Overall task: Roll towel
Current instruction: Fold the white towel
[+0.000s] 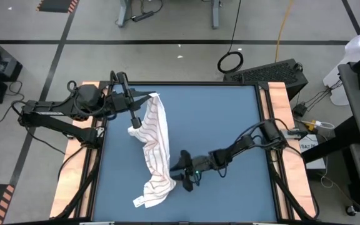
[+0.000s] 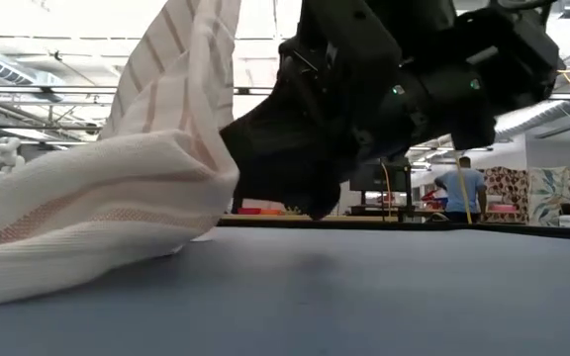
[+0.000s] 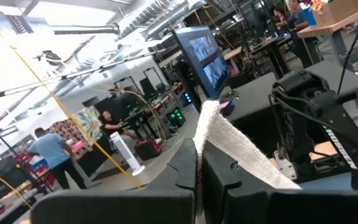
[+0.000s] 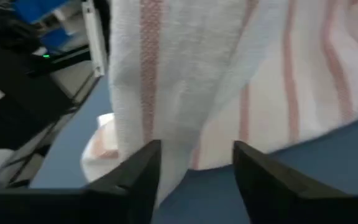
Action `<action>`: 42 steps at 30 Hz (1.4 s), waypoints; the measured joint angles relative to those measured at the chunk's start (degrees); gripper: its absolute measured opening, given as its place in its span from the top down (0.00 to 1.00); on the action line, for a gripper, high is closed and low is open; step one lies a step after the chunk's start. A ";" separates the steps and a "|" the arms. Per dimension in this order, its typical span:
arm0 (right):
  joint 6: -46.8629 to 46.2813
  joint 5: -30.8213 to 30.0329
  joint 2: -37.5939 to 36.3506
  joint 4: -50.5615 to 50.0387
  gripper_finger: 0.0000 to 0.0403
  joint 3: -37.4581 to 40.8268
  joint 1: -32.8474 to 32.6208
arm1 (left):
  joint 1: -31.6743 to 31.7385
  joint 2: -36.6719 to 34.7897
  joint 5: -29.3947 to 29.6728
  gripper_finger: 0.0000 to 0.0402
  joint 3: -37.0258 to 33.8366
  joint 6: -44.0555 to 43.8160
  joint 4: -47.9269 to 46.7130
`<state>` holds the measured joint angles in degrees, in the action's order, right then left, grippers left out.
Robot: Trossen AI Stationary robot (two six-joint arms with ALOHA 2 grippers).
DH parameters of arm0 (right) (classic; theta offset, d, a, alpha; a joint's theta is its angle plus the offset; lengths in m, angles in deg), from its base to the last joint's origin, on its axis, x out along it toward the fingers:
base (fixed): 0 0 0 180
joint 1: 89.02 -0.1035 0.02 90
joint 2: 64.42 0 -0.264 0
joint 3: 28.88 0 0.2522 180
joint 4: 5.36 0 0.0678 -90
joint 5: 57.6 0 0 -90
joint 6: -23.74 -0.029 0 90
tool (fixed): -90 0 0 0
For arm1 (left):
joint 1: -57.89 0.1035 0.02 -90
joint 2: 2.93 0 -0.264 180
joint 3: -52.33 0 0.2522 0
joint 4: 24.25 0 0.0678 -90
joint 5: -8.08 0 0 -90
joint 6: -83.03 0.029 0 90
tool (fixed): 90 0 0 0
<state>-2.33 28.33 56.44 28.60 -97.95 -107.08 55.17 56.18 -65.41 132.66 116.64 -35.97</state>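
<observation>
L gripper (image 1: 134, 116) was clamped on towel (image 1: 156, 150) top end, approx 10 o'clock on blue table (image 1: 230, 125), holding it raised. R gripper (image 1: 179, 173) sat at towel's 3 o'clock side, fingers (image 4: 135, 180) apart, nothing held; towel lower end lay approx 7 o'clock.

Open workshop: grey floor (image 1: 167, 31) with black tape lines, ceiling strip lights (image 2: 28, 94), monitor (image 3: 201, 56) on bench, people (image 2: 460, 188) at far desks.

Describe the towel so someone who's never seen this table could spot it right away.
Look at the blue table: on its left half a long crumpled strip of cloth runs from the far edge toward the near edge. That is the towel, white with thin stripes, its far end pinched in the left gripper.
</observation>
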 joint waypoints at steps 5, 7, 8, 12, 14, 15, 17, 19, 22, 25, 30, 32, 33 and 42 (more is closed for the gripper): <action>1.65 6.65 -2.40 -0.88 0.94 0.00 1.41 | 1.22 0.00 -0.09 0.99 0.00 -0.05 0.20; 1.91 8.72 -4.31 -2.03 0.97 0.00 1.76 | 1.94 0.00 -0.09 0.99 0.00 -0.07 0.29; 1.94 9.11 -5.36 -3.42 0.96 -0.02 1.96 | 2.32 0.00 -0.09 0.99 0.00 -0.07 0.40; 3.19 9.55 -8.49 -9.58 0.95 -0.02 1.98 | 3.89 0.00 -0.29 0.99 0.00 -0.09 0.57; 3.20 10.87 -9.38 -11.05 0.95 0.00 1.70 | 4.56 0.00 -1.13 0.99 0.00 -0.09 0.57; 3.20 11.46 -9.51 -10.99 0.95 -0.02 1.41 | 4.92 0.00 -1.69 0.99 0.00 -0.09 0.59; 3.25 11.48 -9.52 -11.07 0.94 -0.02 0.42 | 5.71 0.00 -2.73 0.99 0.00 -0.11 0.59; 3.34 11.17 -8.99 -11.15 0.92 -0.02 -0.37 | 6.37 0.00 -3.49 0.99 0.00 -0.14 0.57; 2.74 10.02 -7.42 -11.25 0.84 -0.02 -1.03 | 7.01 0.00 -4.80 0.99 0.00 -0.28 0.61; 2.10 9.44 -5.96 -10.89 0.71 -0.01 -1.13 | 7.30 0.00 -5.84 0.99 0.00 -0.28 0.77; 2.21 8.49 -3.11 -5.30 0.49 -0.02 -1.19 | 7.25 0.00 -5.86 0.99 0.00 -0.31 1.53; 3.96 8.69 -1.75 -0.74 0.43 -0.02 -1.19 | 7.25 0.00 -5.88 0.99 0.00 -0.31 1.51; 4.42 8.88 -0.96 1.85 0.41 -0.26 -1.19 | 7.29 0.00 -5.88 0.99 0.00 -0.31 1.52; 5.62 8.94 0.71 7.45 0.77 -1.63 -0.85 | 7.29 0.00 -5.88 0.99 0.00 -1.70 1.46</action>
<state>3.28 37.27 57.15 36.05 -99.58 -107.93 62.46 56.18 -71.29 132.66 114.93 -34.51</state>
